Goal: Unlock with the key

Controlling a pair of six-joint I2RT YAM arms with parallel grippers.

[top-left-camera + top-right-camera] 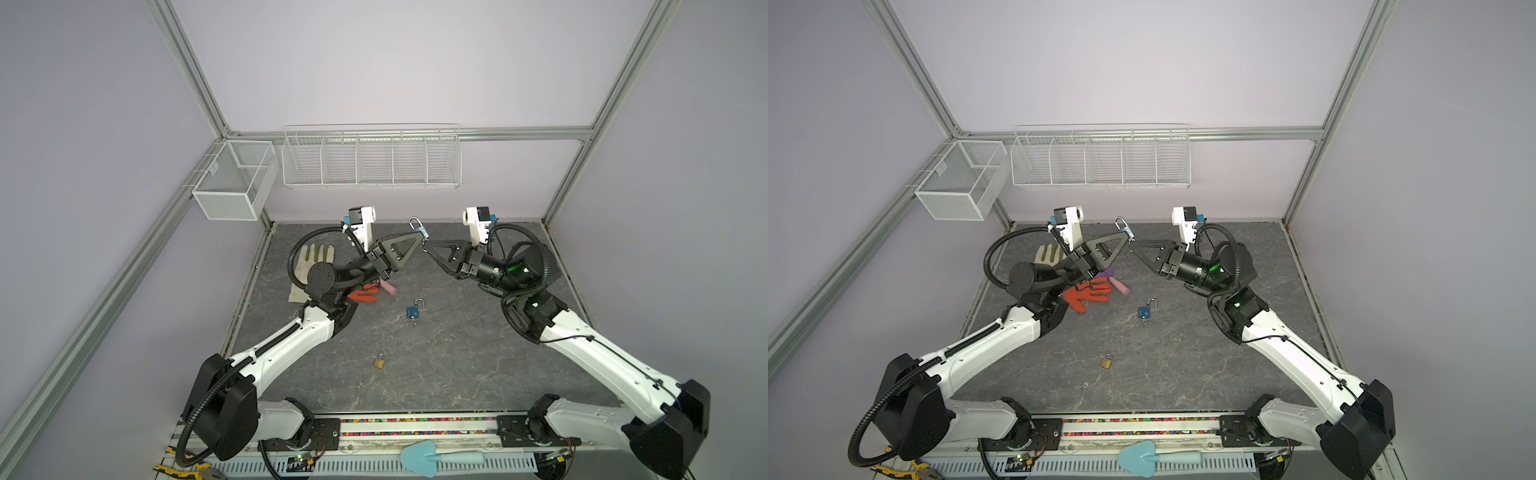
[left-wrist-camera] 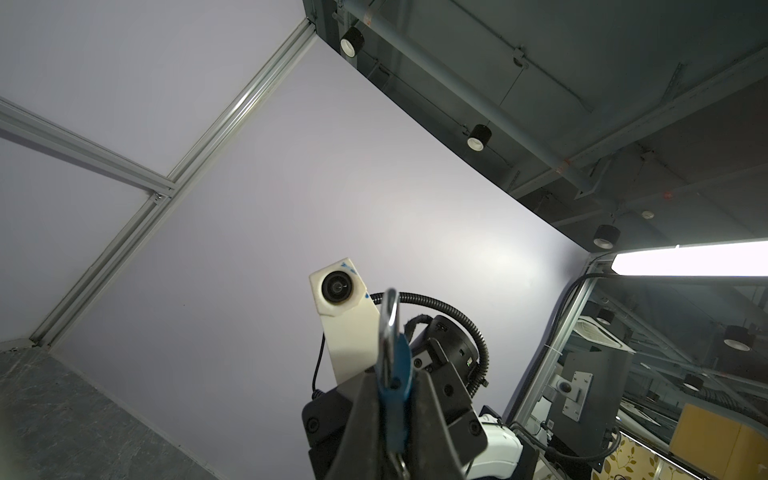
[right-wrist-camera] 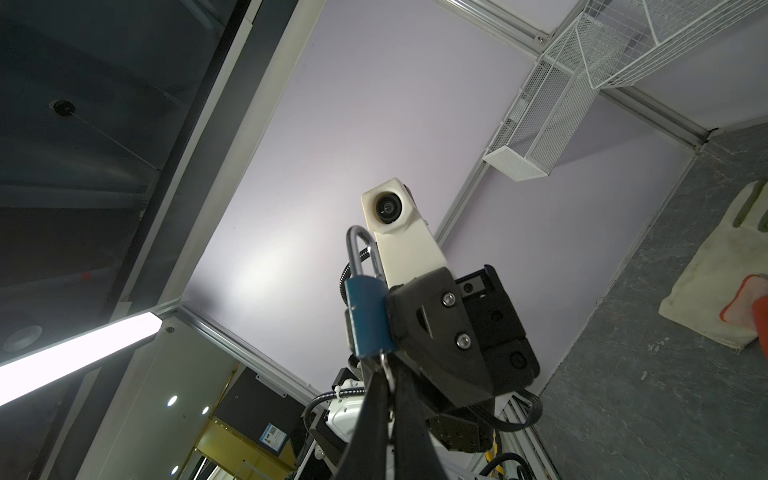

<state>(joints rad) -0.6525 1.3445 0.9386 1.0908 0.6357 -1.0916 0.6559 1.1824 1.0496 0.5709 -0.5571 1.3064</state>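
Observation:
A blue padlock [image 1: 419, 231] with a silver shackle [image 3: 360, 253] is held high above the table near the back middle. My left gripper [image 1: 419, 237] is shut on its body; in the left wrist view the padlock [image 2: 395, 382] sits squeezed between the fingers [image 2: 432, 415]. Both shackle legs enter the body in the right wrist view. My right gripper [image 1: 426, 246] comes in from the right, shut on a silver key [image 3: 386, 370] whose blade meets the bottom of the padlock [image 3: 368, 316]. Both top views show the two gripper tips meeting at the lock [image 1: 1126, 230].
On the grey table lie a second blue padlock [image 1: 413, 311] with its shackle open, a small brass padlock [image 1: 379, 362], a white glove [image 1: 313, 257], an orange glove [image 1: 363, 296] and a pink piece [image 1: 388, 289]. Wire baskets [image 1: 370, 160] [image 1: 235, 178] hang on the back wall.

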